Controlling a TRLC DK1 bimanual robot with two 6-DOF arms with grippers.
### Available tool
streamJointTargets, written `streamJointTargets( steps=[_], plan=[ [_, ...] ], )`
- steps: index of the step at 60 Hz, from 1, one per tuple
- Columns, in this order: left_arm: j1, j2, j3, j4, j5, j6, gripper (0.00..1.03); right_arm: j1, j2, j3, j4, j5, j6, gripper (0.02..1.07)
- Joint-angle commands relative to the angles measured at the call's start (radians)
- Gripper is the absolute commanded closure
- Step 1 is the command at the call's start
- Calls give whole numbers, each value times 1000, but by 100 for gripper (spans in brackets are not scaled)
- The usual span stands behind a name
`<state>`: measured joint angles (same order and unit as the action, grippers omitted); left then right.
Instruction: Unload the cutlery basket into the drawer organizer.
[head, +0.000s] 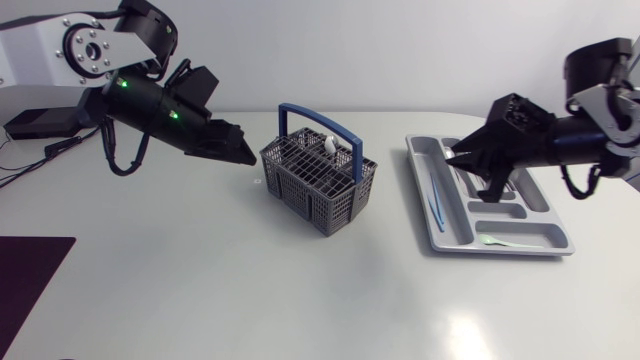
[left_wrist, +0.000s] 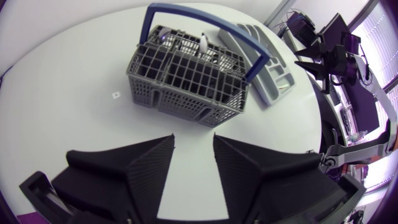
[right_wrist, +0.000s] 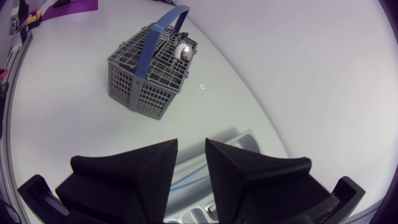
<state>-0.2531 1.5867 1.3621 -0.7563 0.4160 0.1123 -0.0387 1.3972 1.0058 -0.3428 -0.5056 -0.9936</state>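
White surface (head: 300, 290) all round, smooth and glossy, with a bright patch of glare at its near right. A dark purple mat (head: 30, 262) lies flat at the near left. A tiny white square marker (head: 257, 182) sits mid-surface, well apart from the mat.

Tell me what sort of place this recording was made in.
Probably a robotics lab bench staged as a kitchen chore, not a real kitchen: the left arm and right arm hang over a plain white table, and the cutlery basket and drawer organizer sit loose on it.
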Motion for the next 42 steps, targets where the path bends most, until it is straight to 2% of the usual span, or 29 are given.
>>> streamJointTargets(
  steps=[1,6,18,27,42],
  plan=[
    [26,84,-27,15,-6,49,94,45,128,53,42,-7,161,101],
    [28,148,-24,34,-9,58,96,82,227,106,51,-7,213,101],
    [-3,292,8,140,-88,61,97,135,418,203,137,-11,358,101],
    [-6,391,65,195,-103,53,97,152,546,295,162,-14,432,101],
    [-9,476,129,301,-137,26,97,184,611,358,185,-65,509,101]
  ],
)
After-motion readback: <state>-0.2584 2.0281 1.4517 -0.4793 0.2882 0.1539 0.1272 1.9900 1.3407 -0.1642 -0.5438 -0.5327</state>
